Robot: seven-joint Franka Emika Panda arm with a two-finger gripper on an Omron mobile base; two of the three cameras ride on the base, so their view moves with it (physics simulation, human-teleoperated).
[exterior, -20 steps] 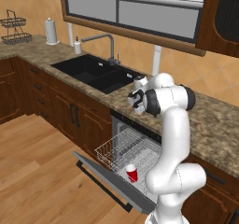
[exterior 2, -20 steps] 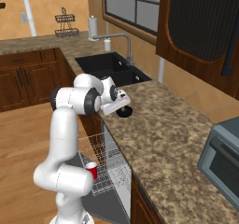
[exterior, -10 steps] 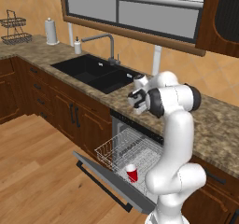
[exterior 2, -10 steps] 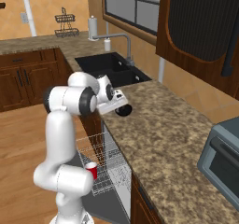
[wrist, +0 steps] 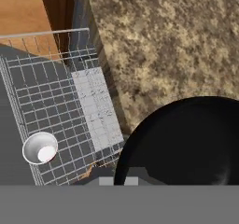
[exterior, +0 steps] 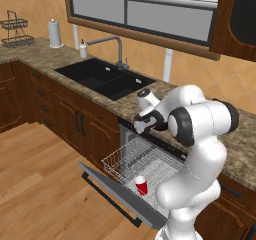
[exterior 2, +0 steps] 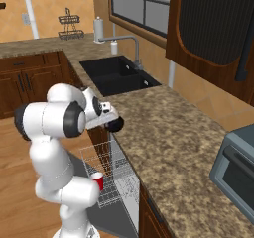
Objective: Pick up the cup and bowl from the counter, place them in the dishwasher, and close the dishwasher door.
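**Gripper clamped on the bowl at the counter's front edge**

The gripper (exterior 2: 113, 123) had narrowed fully since a second earlier, when its jaws stood partly apart; it now pinched the rim of the bowl (exterior 2: 115, 125). In the hand view the bowl (wrist: 186, 141) filled the lower right, its rim running between the finger tips, with the counter (wrist: 177, 41) behind it. The bowl sat at the front edge of the counter (exterior 2: 173, 143), directly above the open dishwasher (exterior: 145, 159); whether it had cleared the stone could not be told.

The arm's forearm had swung slightly compared with the earlier pictures, the hand (exterior: 145, 119) carrying the bowl toward the open dishwasher, right of the sink (exterior: 107, 79).

The cup (exterior: 142, 185) stood upright in the white wire rack (exterior: 125, 156), near the rack's outer front edge, just where it had been before. The dishwasher door (exterior: 107, 191) lay folded down flat beneath the rack, unchanged.
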